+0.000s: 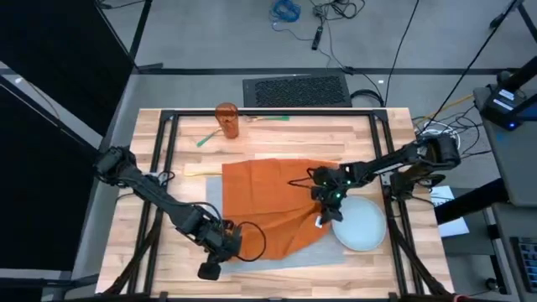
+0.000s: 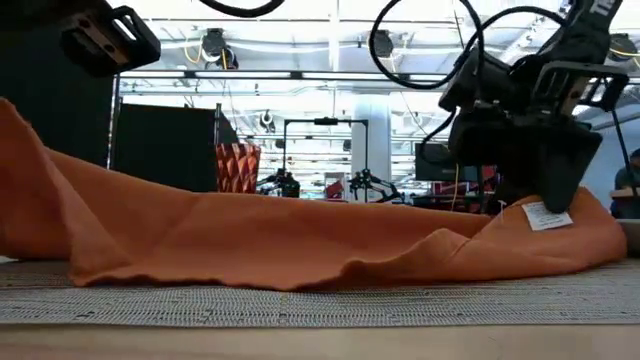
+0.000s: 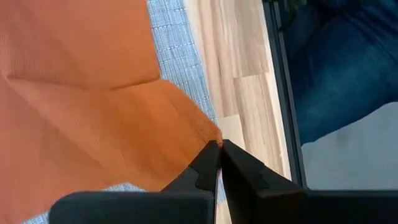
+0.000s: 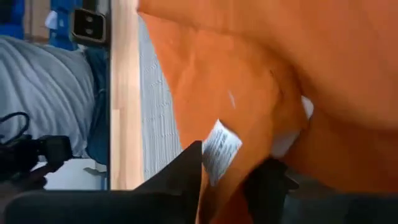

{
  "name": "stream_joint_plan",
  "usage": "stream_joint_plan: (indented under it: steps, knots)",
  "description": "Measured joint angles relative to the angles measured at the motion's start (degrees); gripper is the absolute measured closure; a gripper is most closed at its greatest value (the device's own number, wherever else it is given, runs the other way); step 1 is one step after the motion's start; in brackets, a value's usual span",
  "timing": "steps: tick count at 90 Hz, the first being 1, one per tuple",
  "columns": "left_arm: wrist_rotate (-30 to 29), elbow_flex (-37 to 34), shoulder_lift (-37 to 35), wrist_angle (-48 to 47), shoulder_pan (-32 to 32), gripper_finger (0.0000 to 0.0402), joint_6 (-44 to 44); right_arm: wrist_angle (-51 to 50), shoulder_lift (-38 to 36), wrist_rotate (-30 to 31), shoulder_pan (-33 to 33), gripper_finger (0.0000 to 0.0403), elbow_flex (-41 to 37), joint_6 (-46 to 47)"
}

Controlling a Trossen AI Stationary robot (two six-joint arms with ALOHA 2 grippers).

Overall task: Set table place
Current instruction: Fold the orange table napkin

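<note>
Orange napkin (image 1: pixel 273 201) is clamped by both the left tool (image 3: pixel 219 149) and right tool (image 4: pixel 230 162); pulling unevenly could drag the placemat (image 1: pixel 214 191) askew.

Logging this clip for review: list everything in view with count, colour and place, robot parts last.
Light wooden butcher-block table: one, pale, black-framed.
Grey woven rectangular placemat: one, grey, table centre, mostly under the napkin.
Orange cloth napkin: one, orange, spread over the placemat, white tag near the right gripper.
Round pale blue-white plate: one, right of the napkin, napkin edge stopping short of it.
Orange faceted cup: one, far side of table.
Light utensils: too small to count, beside the cup.
Left gripper: shut on the napkin's near corner.
Right gripper: pinching the napkin by the tag.
</note>
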Motion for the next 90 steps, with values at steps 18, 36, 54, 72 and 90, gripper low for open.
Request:
stream_joint_plan:
  steps: [18,36,54,72,90]
  knots:
    - [0.0,0.0,0.0,0.0,0.0,0.0401,0.0,0.3,-0.4,-0.2,-1.0,0.0339,0.1,-1.7]
    - [0.0,0.0,0.0,0.0,0.0,0.0401,0.0,2.2,-0.4,-0.2,-1.3,0.0377,0.1,-3.1]
    - [0.0,0.0,0.0,0.0,0.0,0.0401,0.0,4.4,-0.4,-0.1,-1.3,0.0401,0.5,-4.4]
    - [0.0,0.0,0.0,0.0,0.0,0.0401,-0.1,4.1,-0.4,0.6,1.5,0.0403,1.1,-7.3]
    - [0.0,0.0,0.0,-0.2,0.0,0.0402,-0.7,1.7,-2.0,5.8,6.6,0.0403,1.1,-8.2]
